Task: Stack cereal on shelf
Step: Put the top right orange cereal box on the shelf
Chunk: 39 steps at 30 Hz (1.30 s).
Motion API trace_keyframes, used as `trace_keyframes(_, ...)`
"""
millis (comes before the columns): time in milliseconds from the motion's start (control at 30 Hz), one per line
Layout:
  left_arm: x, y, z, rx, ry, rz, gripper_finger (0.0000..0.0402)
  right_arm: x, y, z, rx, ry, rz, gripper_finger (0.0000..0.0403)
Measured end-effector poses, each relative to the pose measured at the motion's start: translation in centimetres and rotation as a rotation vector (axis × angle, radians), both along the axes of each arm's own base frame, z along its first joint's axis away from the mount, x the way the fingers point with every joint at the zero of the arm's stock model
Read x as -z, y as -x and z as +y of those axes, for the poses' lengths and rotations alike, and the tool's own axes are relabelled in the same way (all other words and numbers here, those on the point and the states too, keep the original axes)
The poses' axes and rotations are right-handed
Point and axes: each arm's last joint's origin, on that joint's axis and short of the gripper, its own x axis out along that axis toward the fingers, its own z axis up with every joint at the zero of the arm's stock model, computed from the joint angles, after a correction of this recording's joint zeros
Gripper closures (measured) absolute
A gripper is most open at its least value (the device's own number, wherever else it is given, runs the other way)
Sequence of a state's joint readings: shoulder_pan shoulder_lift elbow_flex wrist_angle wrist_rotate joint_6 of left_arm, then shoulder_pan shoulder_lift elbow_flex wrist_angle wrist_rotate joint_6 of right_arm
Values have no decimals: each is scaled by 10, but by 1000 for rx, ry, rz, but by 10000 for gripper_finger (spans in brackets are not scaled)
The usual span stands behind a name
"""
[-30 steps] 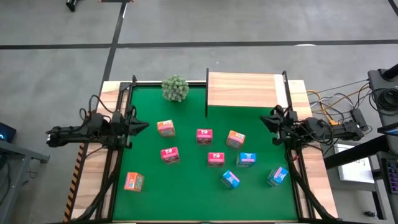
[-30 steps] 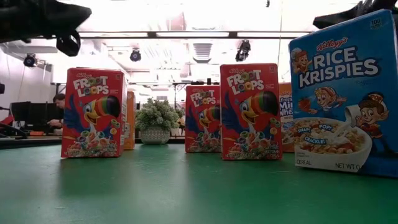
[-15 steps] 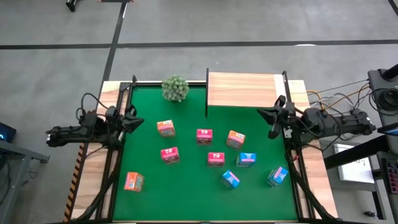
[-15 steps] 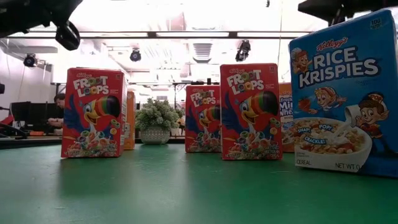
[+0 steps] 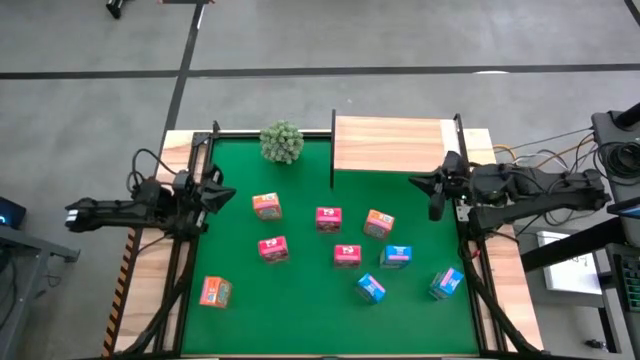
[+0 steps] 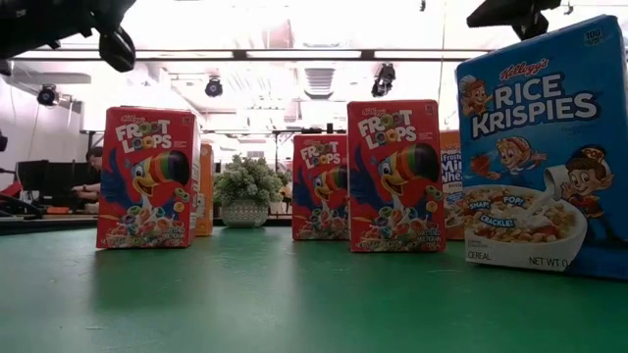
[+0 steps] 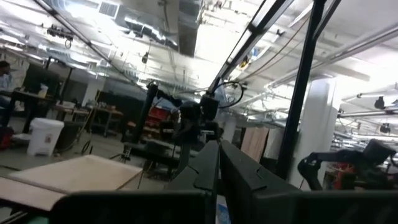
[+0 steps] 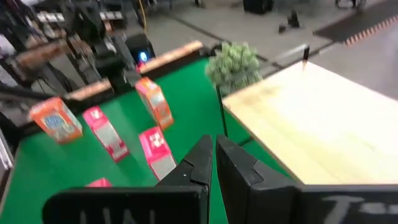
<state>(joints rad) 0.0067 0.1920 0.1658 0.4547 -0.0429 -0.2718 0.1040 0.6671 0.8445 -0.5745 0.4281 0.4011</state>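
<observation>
Several small cereal boxes stand upright on their bases on the green mat: orange ones point(image 5: 266, 206) point(image 5: 379, 223) point(image 5: 215, 292), red ones point(image 5: 328, 218) point(image 5: 273, 249) point(image 5: 347, 255) and blue ones point(image 5: 396, 256) point(image 5: 370, 289) point(image 5: 446, 283). The shelf point(image 5: 390, 143), a light wooden board with black posts, sits at the mat's far right. My left gripper point(image 5: 226, 192) hovers shut at the mat's left edge, tilted upward. My right gripper point(image 5: 416, 181) hovers shut at the right edge, near the shelf's front corner, above the boxes. Neither holds anything.
A round green plant point(image 5: 282, 141) stands at the far edge, left of the shelf. Black frame rails point(image 5: 190, 200) run along both sides of the mat. The mat's near middle point(image 5: 300, 320) is bare green. Cables point(image 5: 530, 165) lie beyond the right edge.
My right gripper has risen well above the table, reached a little toward the left over the mat's edge, and tipped over to point slightly downward, staying shut. My left gripper has tipped its fingers a little upward in place.
</observation>
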Motion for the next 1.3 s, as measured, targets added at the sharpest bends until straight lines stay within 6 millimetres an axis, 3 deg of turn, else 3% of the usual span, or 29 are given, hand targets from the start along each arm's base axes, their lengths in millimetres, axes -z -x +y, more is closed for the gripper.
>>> trace_keyframes(200,0,-4,0,-11,-22,11,402,-8,-11,4,-82,-68,60,390)
trace_keyframes(433,-4,-9,0,-48,-97,-30,402,-8,-37,11,-170,-169,148,390)
trace_keyframes(767,2,-23,3,-135,-108,42,402,-1,-71,14,-190,-102,558,390)
trace_keyframes(1067,-5,-27,3,-160,-101,-50,402,-4,-104,18,-204,-95,633,388)
trace_keyframes(1300,-11,-24,3,-181,-129,-121,402,-2,-113,21,-210,-92,649,321)
